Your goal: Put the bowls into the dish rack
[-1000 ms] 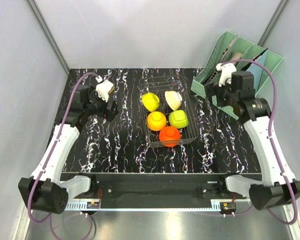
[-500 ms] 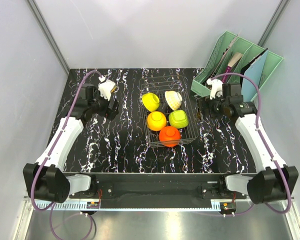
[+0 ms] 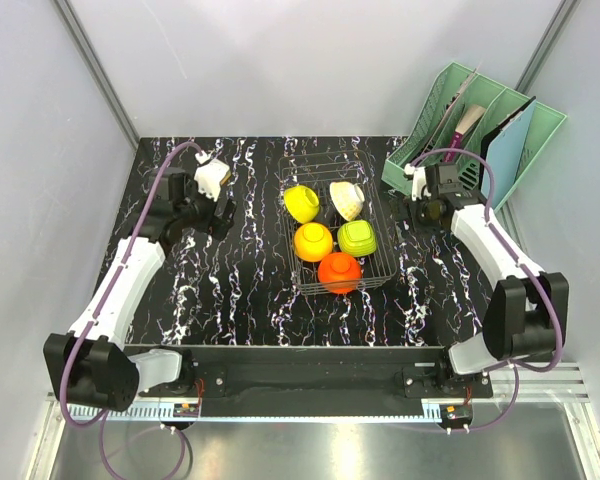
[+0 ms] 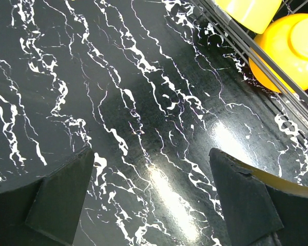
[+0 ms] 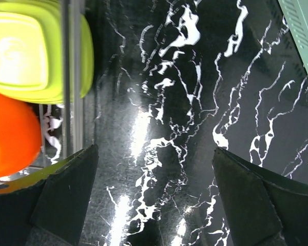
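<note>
Bowls, five in all, sit inside the rectangular dark wire-grid dish rack, which stands at the middle of the black marble-patterned table with white veins. On my overhead feed I count a yellow round bowl and a cream bowl at the far end. A yellow-orange round bowl and a lime-green squarish bowl share the middle row, and an orange round bowl lies nearest the arm bases. All five appear tipped or turned over, and neighbouring bowls crowd close to each other. The left claw hangs over bare tabletop to the left of the rack. Its two dark fingers are spread wide with nothing between them, and its wrist feed catches the rack's wire edge and two yellow bowls in the upper right corner. The right claw hovers over the strip of table between the rack and the mint-green slotted plastic file organiser at the far right corner. Its jaws are likewise parted and empty. On its wrist feed the lime-green and orange bowls show behind the rack wires at the left edge, and a corner of the organiser shows at the upper right.
</note>
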Robot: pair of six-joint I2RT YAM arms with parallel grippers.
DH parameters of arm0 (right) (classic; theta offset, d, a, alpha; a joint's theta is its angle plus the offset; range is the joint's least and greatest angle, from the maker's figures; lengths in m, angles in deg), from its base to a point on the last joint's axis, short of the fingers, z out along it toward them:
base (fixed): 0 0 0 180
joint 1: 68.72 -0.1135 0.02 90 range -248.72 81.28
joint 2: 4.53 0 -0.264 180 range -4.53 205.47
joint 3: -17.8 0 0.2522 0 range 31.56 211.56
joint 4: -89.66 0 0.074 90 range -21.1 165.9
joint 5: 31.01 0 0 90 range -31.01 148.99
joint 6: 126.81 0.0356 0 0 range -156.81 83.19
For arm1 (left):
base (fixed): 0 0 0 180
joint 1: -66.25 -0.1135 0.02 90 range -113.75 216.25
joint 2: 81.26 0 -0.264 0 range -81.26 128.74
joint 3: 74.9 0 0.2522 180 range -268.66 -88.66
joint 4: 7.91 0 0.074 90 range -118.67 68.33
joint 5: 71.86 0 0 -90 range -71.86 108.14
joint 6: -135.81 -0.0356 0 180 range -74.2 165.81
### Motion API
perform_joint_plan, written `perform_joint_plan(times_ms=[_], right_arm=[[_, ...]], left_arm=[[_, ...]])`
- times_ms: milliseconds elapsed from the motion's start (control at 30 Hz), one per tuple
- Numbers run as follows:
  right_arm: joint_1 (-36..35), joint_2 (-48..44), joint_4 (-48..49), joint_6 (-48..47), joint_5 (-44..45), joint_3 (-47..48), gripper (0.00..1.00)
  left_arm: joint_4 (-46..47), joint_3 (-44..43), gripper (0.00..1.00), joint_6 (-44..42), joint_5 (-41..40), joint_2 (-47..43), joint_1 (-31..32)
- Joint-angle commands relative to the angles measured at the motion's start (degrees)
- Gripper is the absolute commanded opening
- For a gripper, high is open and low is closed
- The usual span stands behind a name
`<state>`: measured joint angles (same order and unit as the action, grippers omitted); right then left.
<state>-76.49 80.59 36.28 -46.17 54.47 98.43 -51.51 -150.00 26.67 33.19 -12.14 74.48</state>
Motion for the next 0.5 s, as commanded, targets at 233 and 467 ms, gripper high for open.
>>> perform_joint_plan(times_ms=[233, 467], right_arm=[[-5.58, 3.65, -0.46, -1.27, 0.12, 0.81, 1.00], [-10.07, 4.00, -2.92, -3.73, -4.63, 0.98, 1.00]], left_arm=[[2.42, -0.71, 0.99, -1.52, -1.34, -1.01, 0.03], [2.51, -0.36, 0.99, -2.22, -1.43, -1.18, -0.06]])
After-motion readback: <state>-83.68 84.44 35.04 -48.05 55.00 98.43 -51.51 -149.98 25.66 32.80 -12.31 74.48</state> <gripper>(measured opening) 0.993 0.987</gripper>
